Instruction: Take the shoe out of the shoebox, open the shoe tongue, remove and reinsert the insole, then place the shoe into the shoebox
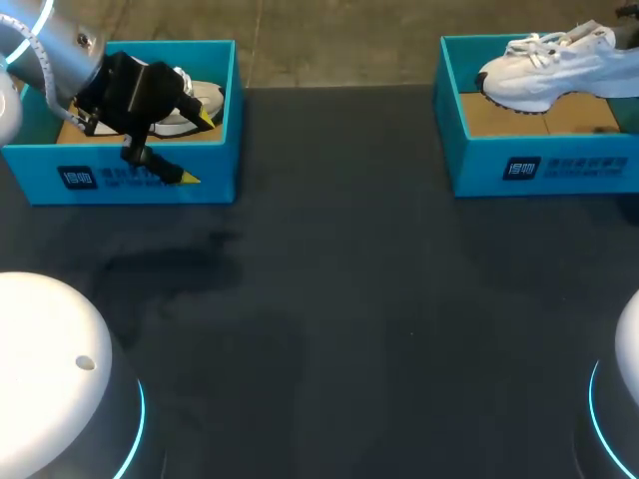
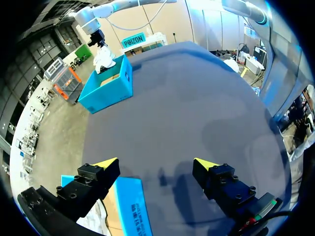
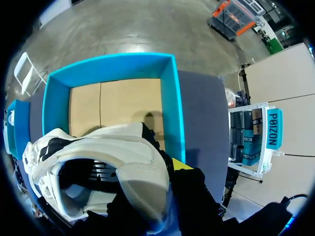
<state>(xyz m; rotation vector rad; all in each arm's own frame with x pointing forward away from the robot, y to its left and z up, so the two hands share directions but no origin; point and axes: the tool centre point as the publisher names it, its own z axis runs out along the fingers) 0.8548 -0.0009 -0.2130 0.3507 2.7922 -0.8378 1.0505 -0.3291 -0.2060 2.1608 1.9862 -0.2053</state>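
Observation:
A white shoe [image 1: 544,68] hangs tilted over the right blue shoebox [image 1: 539,165], its heel up at the far right, where my right gripper [image 1: 621,36] comes in. In the right wrist view that gripper [image 3: 165,173] is shut on the shoe's heel collar [image 3: 135,162], with the box's cardboard floor [image 3: 113,101] below; one finger is hidden by the shoe. My left gripper [image 1: 195,148] stands open over the front wall of the left shoebox [image 1: 130,178], which holds a second white shoe [image 1: 200,100]. Its fingers [image 2: 156,163] straddle that wall [image 2: 130,206].
The dark table [image 1: 349,319] stretches between the two boxes. Both white arm bases [image 1: 50,369] sit at the near corners.

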